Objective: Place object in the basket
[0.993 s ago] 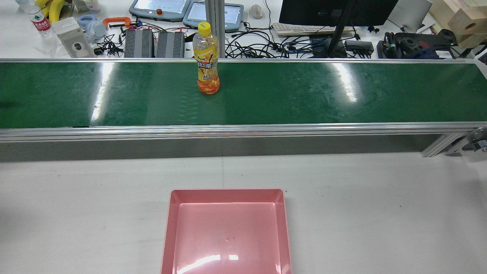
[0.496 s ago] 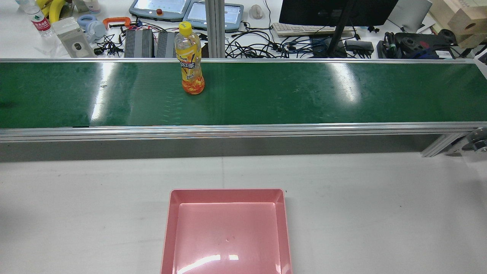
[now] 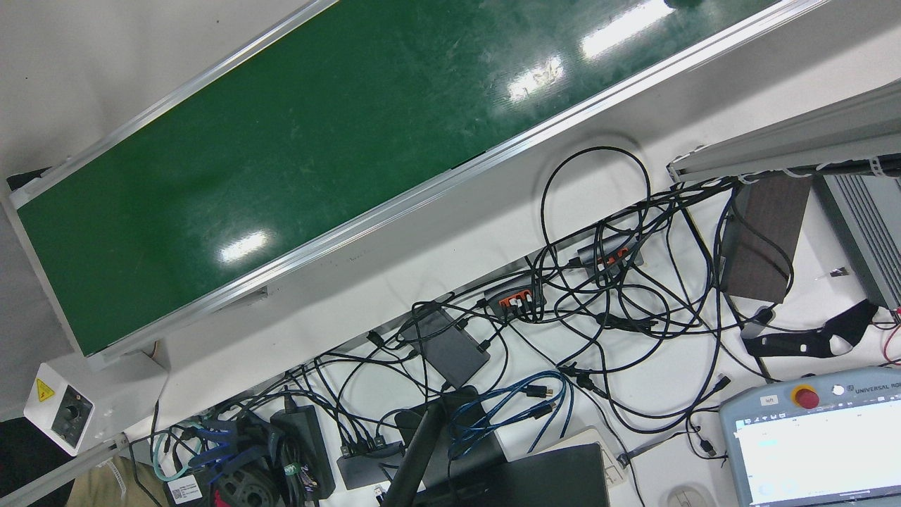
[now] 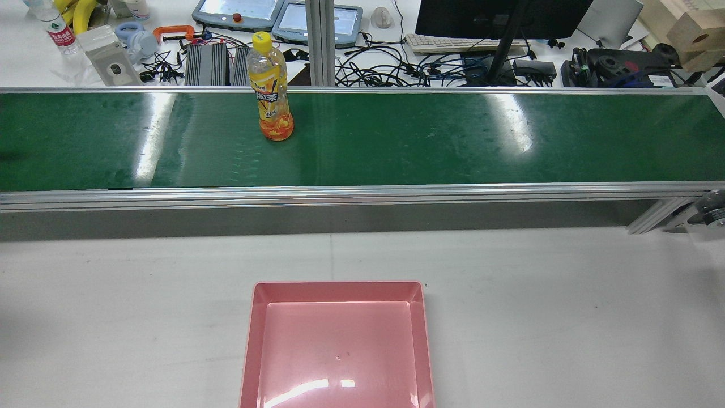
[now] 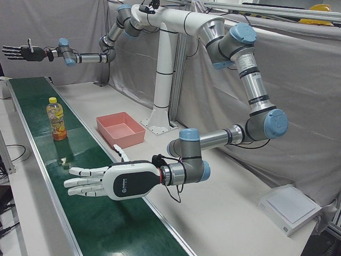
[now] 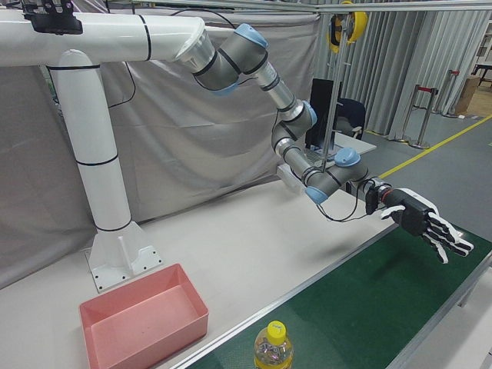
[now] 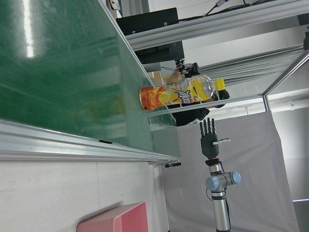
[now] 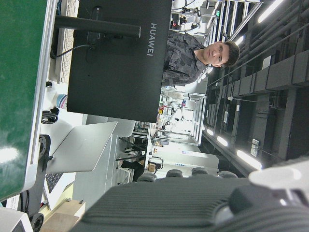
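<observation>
Far end of the belt (image 5: 37,133), the black right hand (image 5: 21,52) hangs high, fingers spread flat, holding nothing. Next along comes the bottle (image 5: 56,120), standing on the green belt between the two hands and well apart from both: upright, long axis vertical, yellow cap on top, clear plastic with an orange-yellow label. Then the white left hand (image 5: 114,181), low over the glossy belt, fingers splayed and empty, pointing across it. Beside the belt, the pink basket (image 5: 130,140) sits shallow, rectangular and smooth on the white table.
</observation>
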`<state>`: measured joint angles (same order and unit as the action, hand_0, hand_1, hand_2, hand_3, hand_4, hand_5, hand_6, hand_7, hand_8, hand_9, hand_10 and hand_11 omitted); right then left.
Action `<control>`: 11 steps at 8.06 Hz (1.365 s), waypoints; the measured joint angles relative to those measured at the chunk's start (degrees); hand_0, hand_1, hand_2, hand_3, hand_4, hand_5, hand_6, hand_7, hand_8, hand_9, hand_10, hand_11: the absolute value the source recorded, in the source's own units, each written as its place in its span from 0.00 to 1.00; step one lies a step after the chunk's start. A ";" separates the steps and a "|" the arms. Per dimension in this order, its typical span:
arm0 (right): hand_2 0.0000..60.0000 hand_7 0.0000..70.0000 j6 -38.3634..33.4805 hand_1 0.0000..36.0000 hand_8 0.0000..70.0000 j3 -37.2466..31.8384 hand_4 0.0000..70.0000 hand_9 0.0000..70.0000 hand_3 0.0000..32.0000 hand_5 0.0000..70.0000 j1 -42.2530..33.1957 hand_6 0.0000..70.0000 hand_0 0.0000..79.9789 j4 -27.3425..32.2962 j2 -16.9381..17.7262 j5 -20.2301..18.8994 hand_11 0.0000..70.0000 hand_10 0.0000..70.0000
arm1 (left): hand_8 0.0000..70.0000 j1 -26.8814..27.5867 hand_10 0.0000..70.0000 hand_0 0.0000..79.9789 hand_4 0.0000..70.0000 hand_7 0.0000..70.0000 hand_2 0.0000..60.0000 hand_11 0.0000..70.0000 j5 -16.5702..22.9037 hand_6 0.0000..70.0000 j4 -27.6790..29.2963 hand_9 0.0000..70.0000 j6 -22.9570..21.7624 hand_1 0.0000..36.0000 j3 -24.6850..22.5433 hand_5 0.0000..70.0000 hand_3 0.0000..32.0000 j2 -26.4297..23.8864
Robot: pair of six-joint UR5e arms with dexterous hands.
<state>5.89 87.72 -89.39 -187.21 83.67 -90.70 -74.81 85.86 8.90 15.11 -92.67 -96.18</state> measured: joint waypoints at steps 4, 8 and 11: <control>0.00 0.00 0.03 0.00 0.00 0.02 0.00 0.00 0.00 0.00 0.00 0.00 0.00 0.00 0.00 0.00 0.00 0.00 | 0.00 0.44 0.09 0.61 0.00 0.00 0.00 0.16 0.24 0.00 -11.76 0.03 3.09 0.21 -0.59 0.19 0.00 -11.44; 0.00 0.00 0.05 0.00 0.00 0.00 0.00 0.00 0.00 0.00 0.00 0.00 0.00 0.00 0.00 0.00 0.00 0.00 | 0.01 4.97 0.12 0.57 0.00 0.00 0.00 0.19 -0.04 0.00 -14.35 0.05 6.17 0.24 -0.31 0.16 0.00 -12.95; 0.00 0.00 0.07 0.00 0.00 0.00 0.00 0.00 0.00 0.00 0.00 0.00 0.00 0.00 0.00 0.00 0.00 0.00 | 0.02 8.40 0.13 0.54 0.00 0.00 0.01 0.20 -0.12 0.00 -11.96 0.06 6.57 0.24 0.22 0.16 0.00 -12.96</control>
<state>5.96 87.72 -89.38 -187.21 83.67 -90.70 -66.41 85.74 -3.06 21.68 -92.45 -109.14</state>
